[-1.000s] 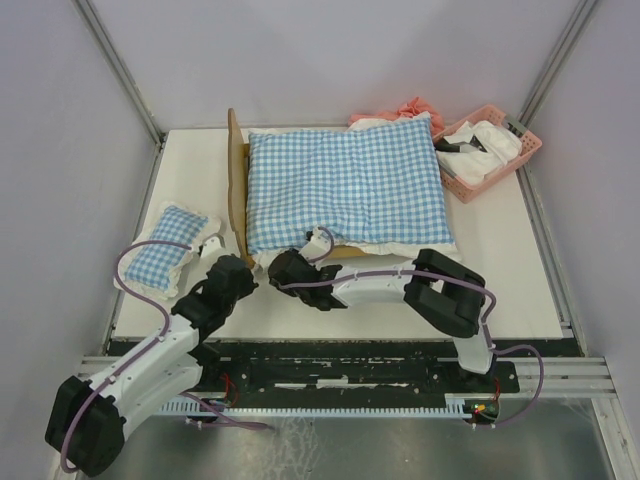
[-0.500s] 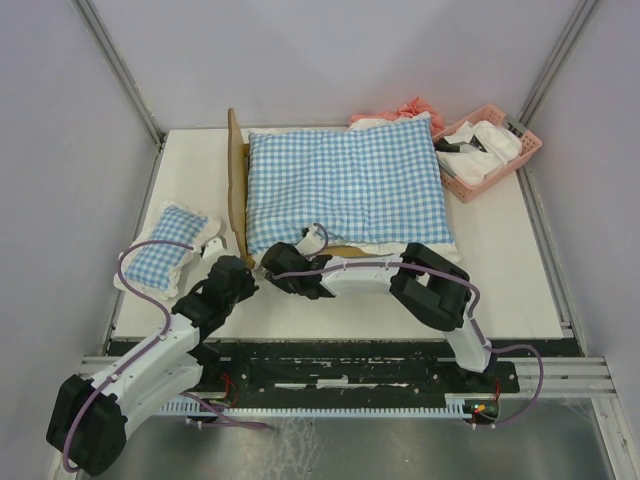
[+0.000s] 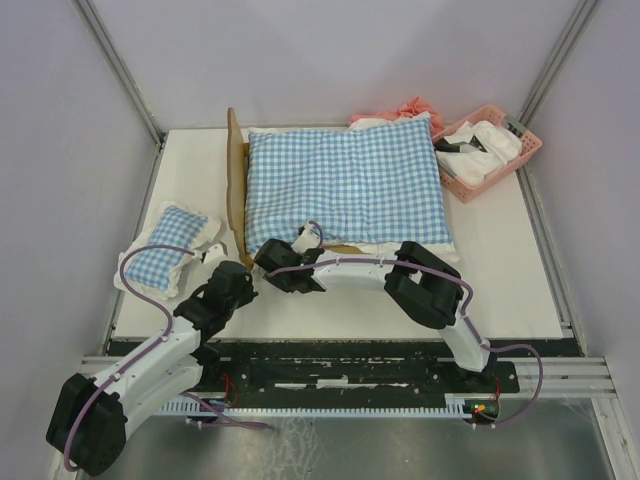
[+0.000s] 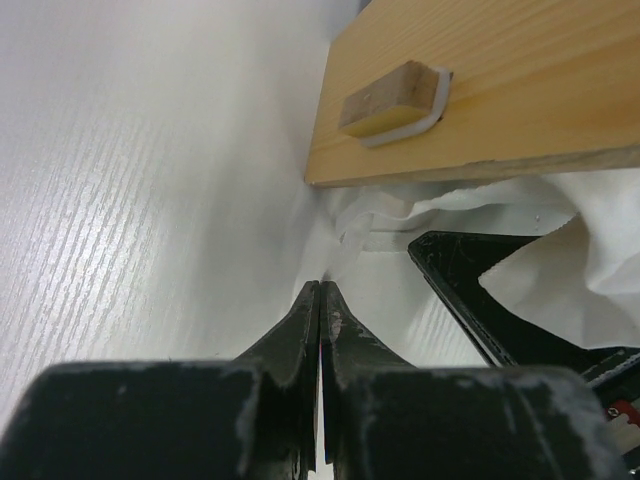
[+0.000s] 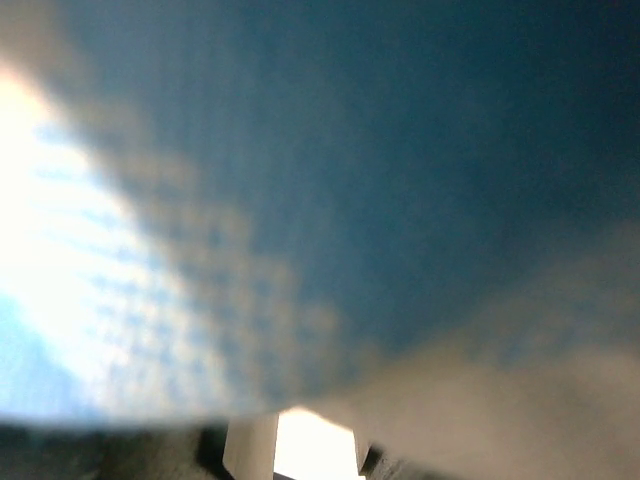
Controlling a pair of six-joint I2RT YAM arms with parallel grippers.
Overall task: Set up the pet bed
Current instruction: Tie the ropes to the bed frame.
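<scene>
Top view, pet bed (image 3: 236,170): stands at the back-centre of the white surface (image 3: 400,305), with its headboard upright at the left end. The frame is almost wholly covered.
Top view, checked cushion (image 3: 345,185): lies flat over the bed, its frill hanging past the near rail. It looks laid already; probably only the near-left corner needs seating.
Top view, right tool (image 3: 282,262): reaches across low to that near-left corner, up against the frill. Cannot tell whether it is spread or pinching cloth.
Top view, left tool (image 3: 228,273): low over the surface just left of the corner, between the bed and the small checked pillow (image 3: 165,252). Apparently sharing in the right arm's work.
Top view, pink basket (image 3: 528,148): back right, well apart from both arms.
Left wrist view, left tool: fingers (image 4: 300,320) pressed together on a thin strip of white cloth, tips aimed at the bed corner.
Left wrist view, bed: a light-wood board carries a small padded block (image 4: 395,100). The white frill (image 4: 470,215) is bunched below it, and a black part of the right tool sits at the right.
Right wrist view, cushion: blurred blue check fills the lens, so the camera sits hard against the fabric. Its own fingers are not discernible.
</scene>
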